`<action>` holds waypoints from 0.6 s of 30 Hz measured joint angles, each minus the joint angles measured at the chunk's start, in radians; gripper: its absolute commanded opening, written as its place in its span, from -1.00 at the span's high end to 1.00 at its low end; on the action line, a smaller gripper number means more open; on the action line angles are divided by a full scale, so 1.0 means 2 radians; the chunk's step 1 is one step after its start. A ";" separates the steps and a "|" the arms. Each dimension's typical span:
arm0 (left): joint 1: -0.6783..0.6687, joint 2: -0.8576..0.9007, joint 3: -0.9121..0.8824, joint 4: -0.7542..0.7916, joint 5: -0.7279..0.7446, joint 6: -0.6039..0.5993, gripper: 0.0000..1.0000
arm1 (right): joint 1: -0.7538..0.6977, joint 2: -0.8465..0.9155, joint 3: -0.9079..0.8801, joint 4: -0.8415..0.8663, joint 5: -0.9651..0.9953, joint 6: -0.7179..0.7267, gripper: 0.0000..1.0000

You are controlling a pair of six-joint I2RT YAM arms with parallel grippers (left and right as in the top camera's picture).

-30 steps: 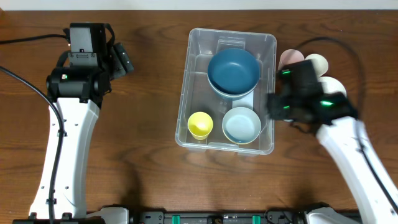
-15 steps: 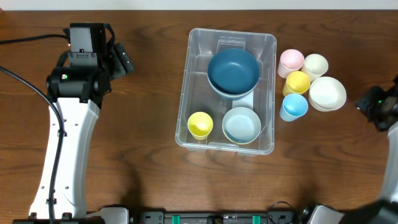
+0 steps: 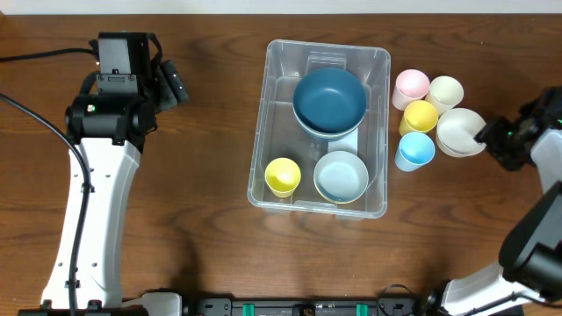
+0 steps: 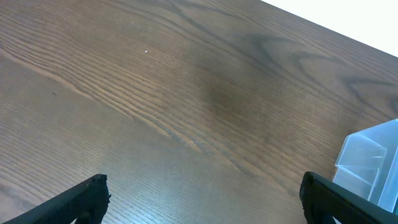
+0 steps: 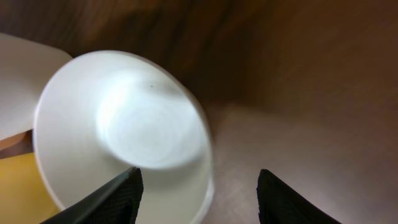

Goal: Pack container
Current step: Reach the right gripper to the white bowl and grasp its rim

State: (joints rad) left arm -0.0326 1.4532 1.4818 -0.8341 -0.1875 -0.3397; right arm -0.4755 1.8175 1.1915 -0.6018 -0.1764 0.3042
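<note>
Plainly the container (image 3: pixel 262 132) sits mid-worktop (image 3: pixel 211 219), between my two arms, so either can drop things in from its own side. It already holds a blue bowl (image 3: pixel 329 101), a pale bowl (image 3: pixel 341 175) and a yellow cup (image 3: pixel 283 175), with some room left in its left half. What is not yet packed stands in a tight cluster just beside its right wall: pink cup (image 3: pixel 411 85), cream cup (image 3: pixel 445 91), second yellow cup (image 3: pixel 420 115), blue cup (image 3: pixel 414 150), and the white bowl (image 3: pixel 458 132) at the cluster's outer edge. That outer spot is, I judge, why my right tool (image 3: pixel 493 140) is at the white bowl first — its far rim can be reached without knocking the cups. The right tool is partly open and grips nothing. In the wrist view the bowl's rim lies between the two fingers (image 5: pixel 118 196), one over the bowl and the other out over bare wood with a clear gap. Whether the inner one touches the bowl I cannot tell. My left tool (image 4: pixel 202 193) hangs over bare worktop well left of the container, fingers spread wide, empty — parked out of the way, I'd guess, since everything loose lies on the right.
</note>
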 measured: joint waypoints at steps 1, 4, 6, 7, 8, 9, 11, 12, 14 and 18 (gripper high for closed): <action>0.000 0.000 0.000 0.000 0.000 0.000 -0.96 | 0.003 0.006 0.000 0.002 -0.002 -0.001 -0.18; 0.000 0.000 0.000 0.000 0.000 0.000 -0.96 | 0.011 0.025 0.000 0.008 -0.004 -0.006 0.02; 0.000 0.000 0.000 0.000 0.000 0.000 -0.96 | 0.015 0.032 0.000 0.009 -0.005 -0.012 0.55; 0.000 0.000 0.000 0.000 0.000 0.000 -0.96 | 0.016 0.033 0.000 0.008 -0.005 -0.015 0.79; 0.000 0.000 0.000 0.000 0.000 0.000 -0.96 | 0.017 0.034 0.000 0.007 -0.005 -0.015 0.98; 0.000 0.000 0.000 0.000 0.000 0.000 -0.96 | 0.017 0.034 0.000 0.003 -0.004 -0.017 0.98; 0.000 0.000 0.000 0.000 0.000 0.000 -0.96 | 0.016 0.034 0.000 -0.011 -0.005 -0.015 0.98; 0.000 0.000 0.000 0.000 0.000 0.000 -0.96 | 0.015 0.034 0.001 -0.017 -0.006 -0.015 0.97; 0.000 0.000 0.000 0.000 0.000 0.000 -0.96 | 0.011 0.031 0.001 -0.034 -0.006 -0.015 0.98; 0.000 0.000 0.000 0.000 0.000 0.000 -0.96 | -0.008 0.005 0.001 -0.081 -0.003 -0.015 0.97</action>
State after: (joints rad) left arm -0.0326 1.4532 1.4818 -0.8341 -0.1875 -0.3397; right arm -0.4908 1.8282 1.1934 -0.7631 -0.1829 0.2733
